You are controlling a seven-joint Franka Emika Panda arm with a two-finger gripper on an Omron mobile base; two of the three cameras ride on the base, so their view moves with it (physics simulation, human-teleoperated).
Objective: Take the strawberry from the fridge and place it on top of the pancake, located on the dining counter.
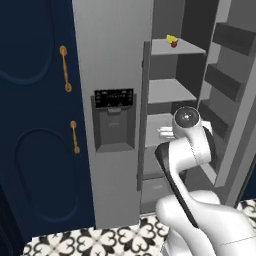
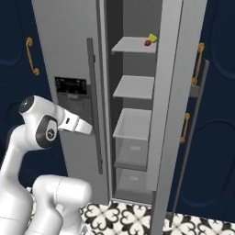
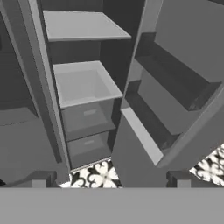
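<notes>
Seen from the base: fridge (image 1: 112,65) with two doors, the left one shut, the right one swung wide open on the compartment; one dark dispenser panel (image 1: 114,120) set in the shut door; one long grey handle (image 2: 94,103) running down that door's edge. Flanked by navy cabinet (image 1: 30,125), with two brass handles (image 1: 64,68) in the left base view. Inside, two flat shelves (image 2: 133,87) stacked one above another, with two drawers (image 2: 131,153) below the lowest; door bins (image 1: 235,37) lining the open door, three counted in the left base view. Below, patterned black-and-white floor tiles (image 2: 124,215). In front, one white arm (image 1: 187,150) bent at the elbow, reaching toward the middle of the open compartment. Gripper (image 3: 109,180) pointed into the fridge, fingertips (image 3: 39,178) set wide apart with nothing between them. On the top shelf, near its middle, one strawberry (image 2: 147,43), touching or just beside one small yellow fruit (image 2: 153,38); well above the gripper's level.
</notes>
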